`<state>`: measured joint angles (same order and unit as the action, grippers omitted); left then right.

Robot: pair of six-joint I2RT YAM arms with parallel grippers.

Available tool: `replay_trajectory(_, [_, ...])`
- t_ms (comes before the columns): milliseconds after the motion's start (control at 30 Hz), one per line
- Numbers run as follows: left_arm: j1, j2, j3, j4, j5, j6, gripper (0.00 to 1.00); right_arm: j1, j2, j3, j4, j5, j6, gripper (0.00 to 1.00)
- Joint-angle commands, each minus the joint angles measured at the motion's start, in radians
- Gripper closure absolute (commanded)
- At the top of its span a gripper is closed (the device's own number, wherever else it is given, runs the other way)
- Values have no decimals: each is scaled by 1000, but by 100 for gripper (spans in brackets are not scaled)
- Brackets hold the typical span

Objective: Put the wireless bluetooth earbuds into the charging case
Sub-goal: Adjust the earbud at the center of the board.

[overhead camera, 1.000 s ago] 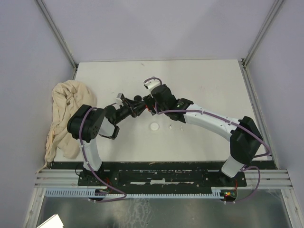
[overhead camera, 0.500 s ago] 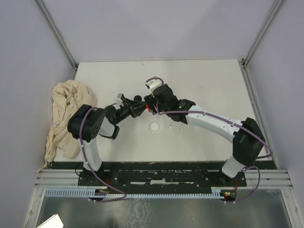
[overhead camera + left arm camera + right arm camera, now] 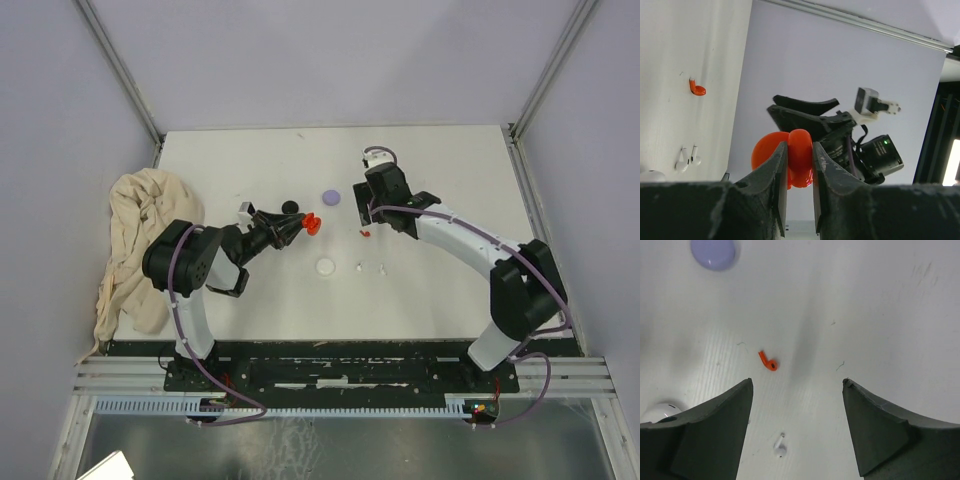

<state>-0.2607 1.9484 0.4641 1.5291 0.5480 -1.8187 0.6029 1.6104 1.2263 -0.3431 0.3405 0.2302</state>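
Note:
My left gripper [image 3: 800, 167] is shut on a red charging case [image 3: 801, 150], held above the table [image 3: 420, 300] at centre [image 3: 313, 224]. A red earbud [image 3: 768, 361] lies on the table [image 3: 880, 315] ahead of my right gripper [image 3: 797, 385], which hangs open above it with nothing between its fingers. In the top view that gripper [image 3: 362, 212] sits just above the red earbud [image 3: 366, 232]. Two white earbuds [image 3: 359, 267] [image 3: 381, 269] lie nearer the front; one white earbud [image 3: 779, 447] shows in the right wrist view.
A white round case [image 3: 325, 266], a lilac one [image 3: 331, 196] and a black one [image 3: 290, 207] lie around the centre. A beige cloth [image 3: 135, 240] is heaped at the left edge. Grey walls [image 3: 330, 60] close in the back and sides.
My right gripper has pulled away from the red case, to the right and back. The red earbud now lies on the table under it. The left gripper has hardly moved.

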Motion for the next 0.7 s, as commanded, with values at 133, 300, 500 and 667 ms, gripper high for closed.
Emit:
replay_trajectory(133, [3, -22, -3, 201, -6, 51, 97, -4, 169, 59, -77, 0, 29, 20])
replay_trajectory(300, [3, -16, 5, 201, 3, 51, 97, -5, 233, 72, -74, 19, 26, 20])
replay_trajectory(500, [5, -9, 6, 200, 6, 50, 97, -4, 290, 90, -74, 37, 21, 20])
replay_trajectory(667, [5, -7, 9, 200, 8, 50, 97, -6, 322, 109, -74, 40, 22, 20])
